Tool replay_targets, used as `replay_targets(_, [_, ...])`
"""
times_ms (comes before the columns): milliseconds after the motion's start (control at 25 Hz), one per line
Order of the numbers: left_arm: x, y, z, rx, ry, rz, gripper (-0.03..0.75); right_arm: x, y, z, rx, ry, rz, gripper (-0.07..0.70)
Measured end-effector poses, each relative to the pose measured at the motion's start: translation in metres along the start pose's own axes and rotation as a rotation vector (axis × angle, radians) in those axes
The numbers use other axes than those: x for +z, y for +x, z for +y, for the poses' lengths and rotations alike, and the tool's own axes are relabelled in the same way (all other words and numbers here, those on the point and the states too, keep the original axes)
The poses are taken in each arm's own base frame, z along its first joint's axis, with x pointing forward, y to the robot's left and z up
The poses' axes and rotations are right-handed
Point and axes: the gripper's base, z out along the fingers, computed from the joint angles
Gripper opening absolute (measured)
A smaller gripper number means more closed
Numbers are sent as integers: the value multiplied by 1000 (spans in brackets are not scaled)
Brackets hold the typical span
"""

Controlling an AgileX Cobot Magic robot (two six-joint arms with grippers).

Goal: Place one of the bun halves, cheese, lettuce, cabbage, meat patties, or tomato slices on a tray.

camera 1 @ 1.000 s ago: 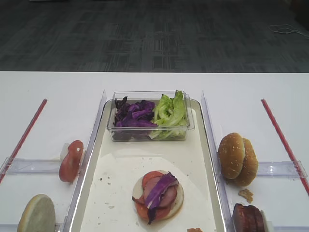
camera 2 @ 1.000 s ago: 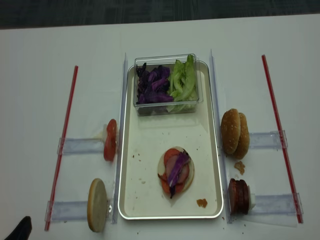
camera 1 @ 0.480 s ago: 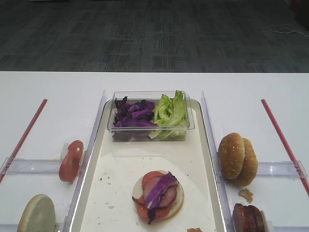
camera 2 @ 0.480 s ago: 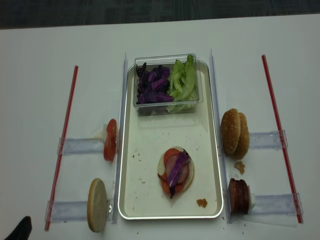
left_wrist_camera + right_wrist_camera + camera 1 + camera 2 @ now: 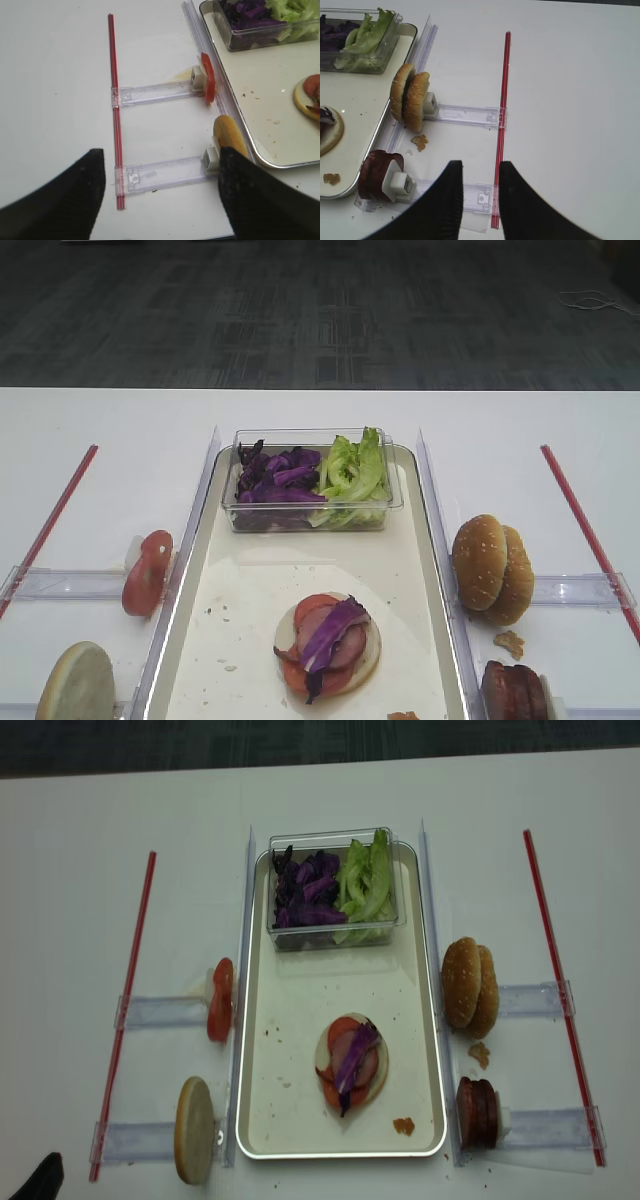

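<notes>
— Tray point(image 5: 258, 1120) sat mid-bench with a stack point(image 5: 351, 1062) already on it: bun base, tomato, meat, purple cabbage. Which step was that?

— Between placements, I judged. Both arms hung back over the near edge. The left gripper point(image 5: 160, 192) stood wide open and empty above the rails; the right gripper point(image 5: 480, 172) had its fingers close together with a narrow gap, nothing between them.

— And the supplies?

— Lettuce point(image 5: 366, 880) and cabbage point(image 5: 305, 888) lay in the tub point(image 5: 330, 935) at the tray's far end. One tomato slice point(image 5: 220, 1000) and a bun half point(image 5: 194, 1130) stood on edge just left of the tray; two bun halves point(image 5: 470, 988) and the patties point(image 5: 477, 1112) stood just right of it.

— Next move?

— Probably lettuce or a top bun. Either called for a gripper to reach in, straddle the piece, close gently, then set it on the stack without toppling it.
</notes>
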Motion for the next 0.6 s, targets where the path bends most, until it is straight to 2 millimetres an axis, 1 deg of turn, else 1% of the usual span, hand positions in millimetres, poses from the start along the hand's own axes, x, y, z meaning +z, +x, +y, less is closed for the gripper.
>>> replay_targets(600, [0,0,0,0,0,0,450,0,0,0,0,0,0,216])
